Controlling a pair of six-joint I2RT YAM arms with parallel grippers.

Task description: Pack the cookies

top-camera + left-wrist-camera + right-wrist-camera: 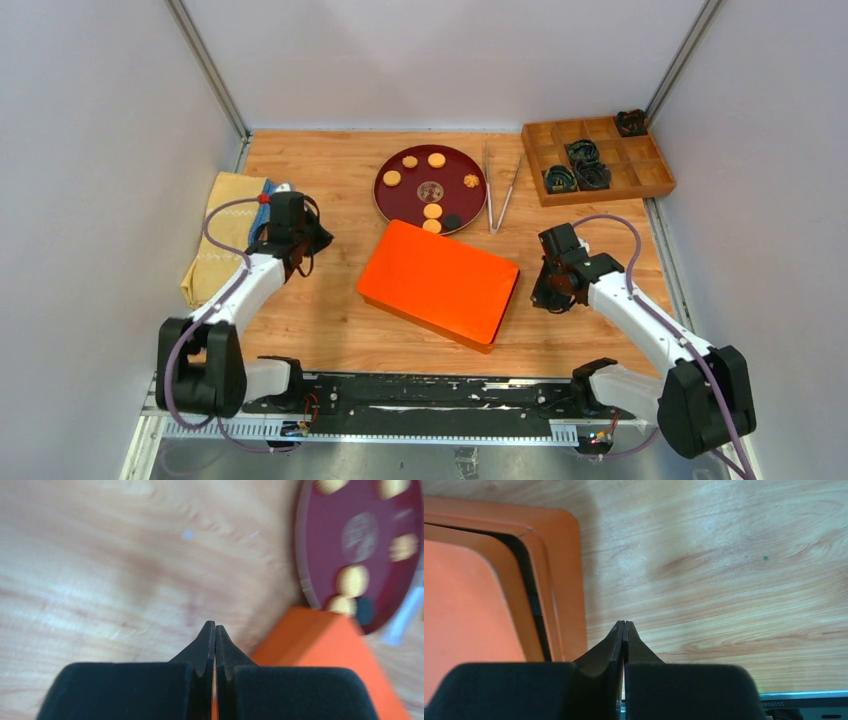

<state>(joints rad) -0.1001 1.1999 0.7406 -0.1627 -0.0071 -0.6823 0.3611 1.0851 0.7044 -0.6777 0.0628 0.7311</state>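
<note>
Even, bright overhead light casts soft shadows on the table [330, 310], while the left wrist view smears the plate [325, 530] and cookies [352, 580] with blur.

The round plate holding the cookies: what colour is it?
Dark red plate, with a pale round motif at its centre; clearest in the top view.

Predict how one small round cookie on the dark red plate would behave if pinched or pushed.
Probably light and stiff: each cookie is small, flat and round. Likely brittle, so a hard pinch may crack it. Pushed, it should slide, not roll, since it lies flat on the plate.
</note>
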